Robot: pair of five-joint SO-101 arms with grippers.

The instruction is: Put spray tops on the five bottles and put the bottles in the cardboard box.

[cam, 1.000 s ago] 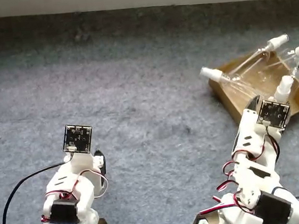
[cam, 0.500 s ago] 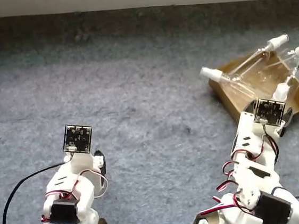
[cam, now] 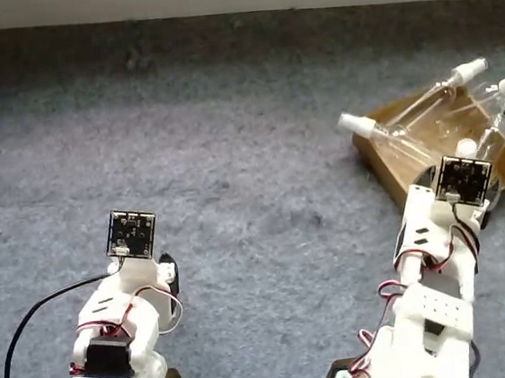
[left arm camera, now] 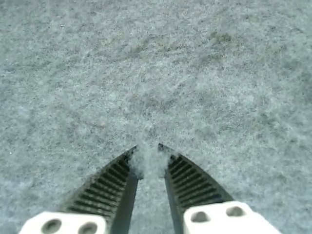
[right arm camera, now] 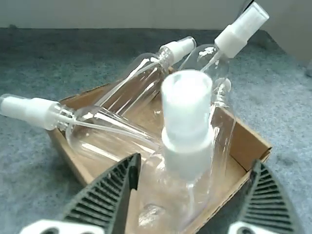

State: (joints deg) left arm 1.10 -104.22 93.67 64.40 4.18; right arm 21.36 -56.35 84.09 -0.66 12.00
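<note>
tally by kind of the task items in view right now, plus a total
Clear bottles: 5, all lying or leaning in the box
White spray tops: 5, one fitted on each bottle
Cardboard box: 1
Total: 11

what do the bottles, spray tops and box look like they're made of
The bottles look like clear glossy plastic, maybe glass: dip tubes show through. The spray tops seem opaque white plastic, smooth. The cardboard box is matte brown card with thin raw edges.
</note>
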